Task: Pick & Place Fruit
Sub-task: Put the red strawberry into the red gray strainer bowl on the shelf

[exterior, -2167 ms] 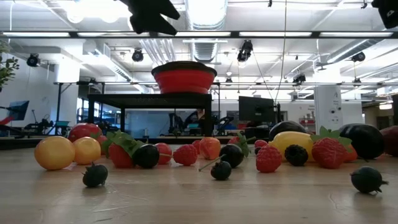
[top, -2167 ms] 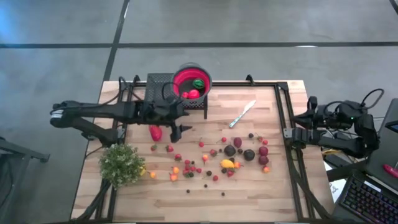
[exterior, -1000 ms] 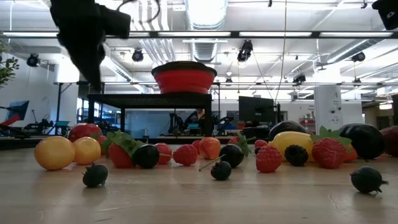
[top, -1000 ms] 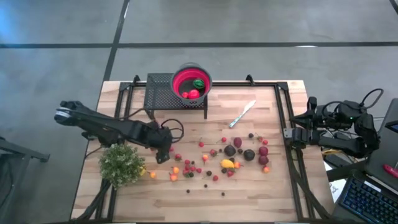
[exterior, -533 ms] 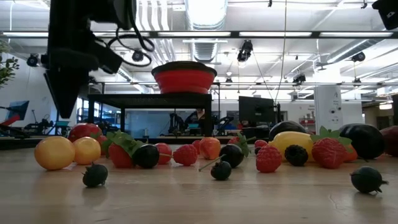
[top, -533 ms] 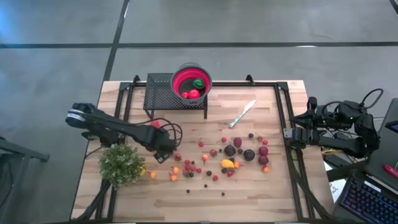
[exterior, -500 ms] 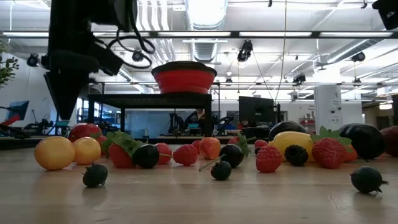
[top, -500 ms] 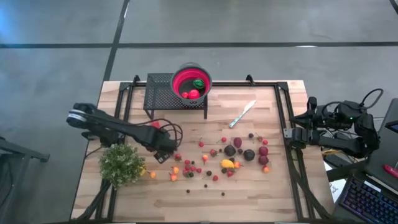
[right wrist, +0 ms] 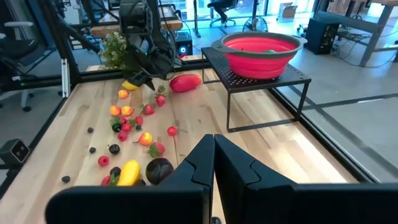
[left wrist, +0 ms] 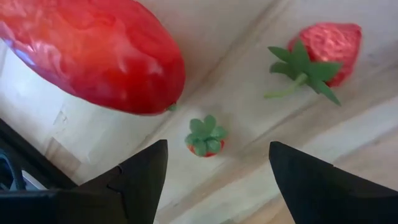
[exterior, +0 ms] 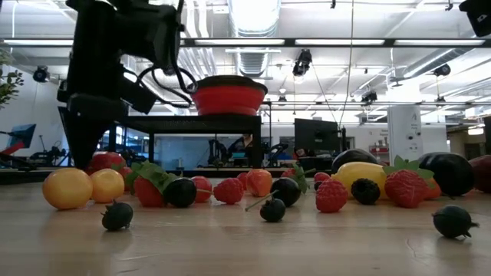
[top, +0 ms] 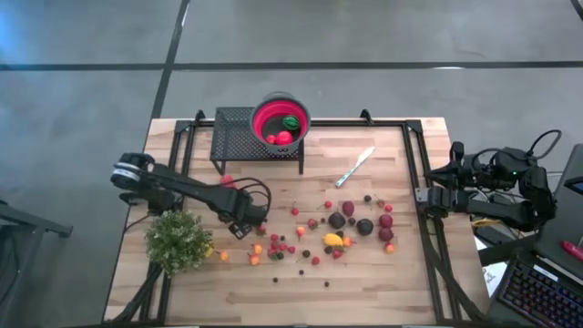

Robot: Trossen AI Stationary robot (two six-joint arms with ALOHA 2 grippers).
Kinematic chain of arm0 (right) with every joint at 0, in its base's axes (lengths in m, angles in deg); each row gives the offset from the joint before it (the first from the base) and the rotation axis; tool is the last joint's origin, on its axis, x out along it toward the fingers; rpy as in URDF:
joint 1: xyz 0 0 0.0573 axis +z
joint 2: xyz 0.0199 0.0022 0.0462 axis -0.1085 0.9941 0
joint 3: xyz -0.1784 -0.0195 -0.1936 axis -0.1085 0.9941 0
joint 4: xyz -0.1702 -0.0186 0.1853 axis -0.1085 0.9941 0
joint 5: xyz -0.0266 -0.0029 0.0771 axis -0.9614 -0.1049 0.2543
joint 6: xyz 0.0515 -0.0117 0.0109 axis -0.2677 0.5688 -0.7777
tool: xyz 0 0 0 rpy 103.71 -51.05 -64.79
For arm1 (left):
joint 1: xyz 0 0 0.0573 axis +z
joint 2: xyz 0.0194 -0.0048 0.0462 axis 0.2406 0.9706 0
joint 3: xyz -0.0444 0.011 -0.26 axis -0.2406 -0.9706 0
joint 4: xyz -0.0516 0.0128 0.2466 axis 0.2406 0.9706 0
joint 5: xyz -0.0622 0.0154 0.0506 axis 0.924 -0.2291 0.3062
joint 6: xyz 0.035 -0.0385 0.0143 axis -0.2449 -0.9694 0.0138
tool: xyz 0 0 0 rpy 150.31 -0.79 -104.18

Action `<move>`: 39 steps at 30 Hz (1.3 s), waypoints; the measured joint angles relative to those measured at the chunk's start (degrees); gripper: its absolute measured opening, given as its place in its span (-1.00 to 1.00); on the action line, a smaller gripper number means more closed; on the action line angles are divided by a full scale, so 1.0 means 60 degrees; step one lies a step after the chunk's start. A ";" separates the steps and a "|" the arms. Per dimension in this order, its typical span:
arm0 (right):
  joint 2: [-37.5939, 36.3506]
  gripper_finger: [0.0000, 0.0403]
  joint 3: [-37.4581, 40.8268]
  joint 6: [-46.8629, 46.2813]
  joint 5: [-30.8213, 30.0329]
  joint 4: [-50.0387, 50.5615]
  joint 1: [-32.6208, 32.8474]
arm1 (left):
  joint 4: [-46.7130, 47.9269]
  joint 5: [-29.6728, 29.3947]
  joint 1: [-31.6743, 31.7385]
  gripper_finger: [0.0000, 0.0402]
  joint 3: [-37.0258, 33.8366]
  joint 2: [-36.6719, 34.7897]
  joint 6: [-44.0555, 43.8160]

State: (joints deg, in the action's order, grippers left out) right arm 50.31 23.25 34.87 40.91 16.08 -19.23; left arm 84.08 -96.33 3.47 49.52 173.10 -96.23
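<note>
High view, left pincer (top: 244, 225) now lower, open over a small strawberry (left wrist: 205, 136), big red fruit (left wrist: 93, 53) beside, right pincer (right wrist: 213, 163) shut, parked.

Robotics lab or workshop: open hall, ceiling strip lights (exterior: 253, 41), exposed ducts (exterior: 253, 61), monitor (exterior: 316, 135) on bench behind, office chair (right wrist: 18, 74), grey concrete floor (top: 364, 32).

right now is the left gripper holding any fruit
No, the left gripper is open and empty, with a small strawberry lying on the table between its fingers.
</note>
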 joint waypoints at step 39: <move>0.0000 -0.96 0.0000 -0.0006 -0.0001 0.0000 0.0000 | -0.0042 0.1022 0.0232 -0.94 0.0045 0.0007 0.0539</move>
State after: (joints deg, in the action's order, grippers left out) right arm 50.31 23.25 34.83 40.90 16.07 -19.23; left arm 83.83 -90.20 4.86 49.79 173.15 -93.00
